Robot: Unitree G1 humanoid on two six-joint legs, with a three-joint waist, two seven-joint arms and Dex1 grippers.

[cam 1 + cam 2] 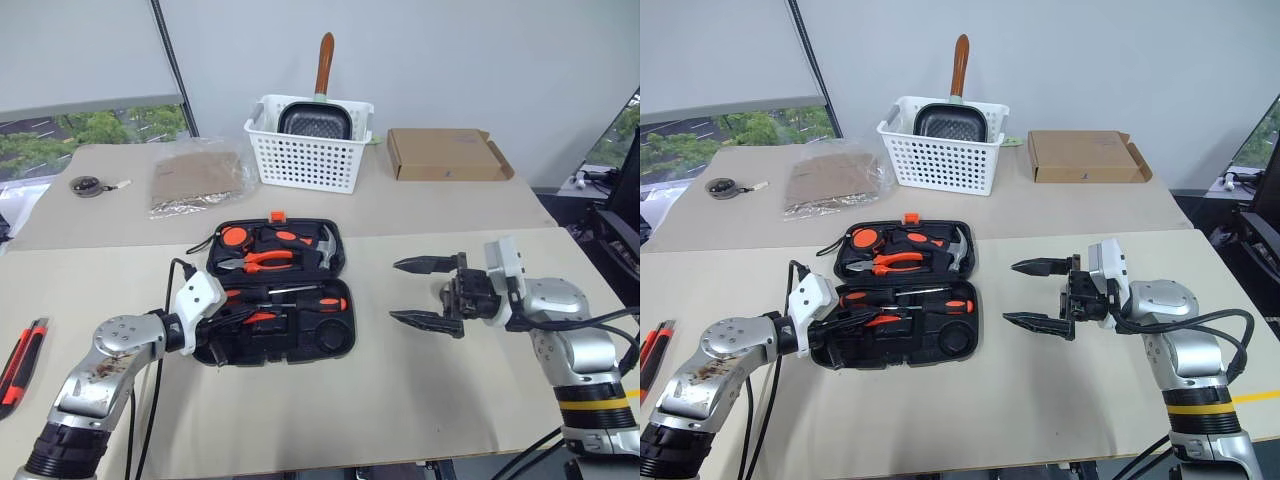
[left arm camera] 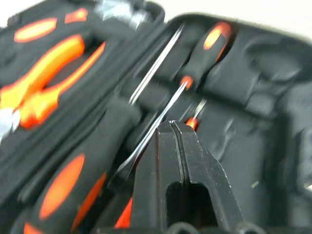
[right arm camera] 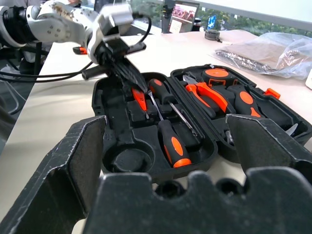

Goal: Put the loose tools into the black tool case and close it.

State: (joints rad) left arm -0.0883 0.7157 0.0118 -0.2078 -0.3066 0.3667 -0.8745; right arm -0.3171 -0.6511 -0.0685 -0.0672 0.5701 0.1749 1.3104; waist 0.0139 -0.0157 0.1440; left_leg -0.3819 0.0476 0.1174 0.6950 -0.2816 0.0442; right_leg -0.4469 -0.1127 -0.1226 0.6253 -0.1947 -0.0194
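Fingers of my left gripper (image 3: 127, 73) are pressed together, empty, over the black plastic hinged tool case (image 1: 335, 262) lying open mid-table; my right gripper (image 1: 428, 292) stands wide open beside it, holding nothing.

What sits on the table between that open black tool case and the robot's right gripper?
Nothing: in the left eye view, bare table separates the black tool case from the open right gripper.

Black tool case (image 1: 285, 290) lies open, screwdrivers (image 1: 318, 303) inside; utility knife (image 1: 20, 362) well apart
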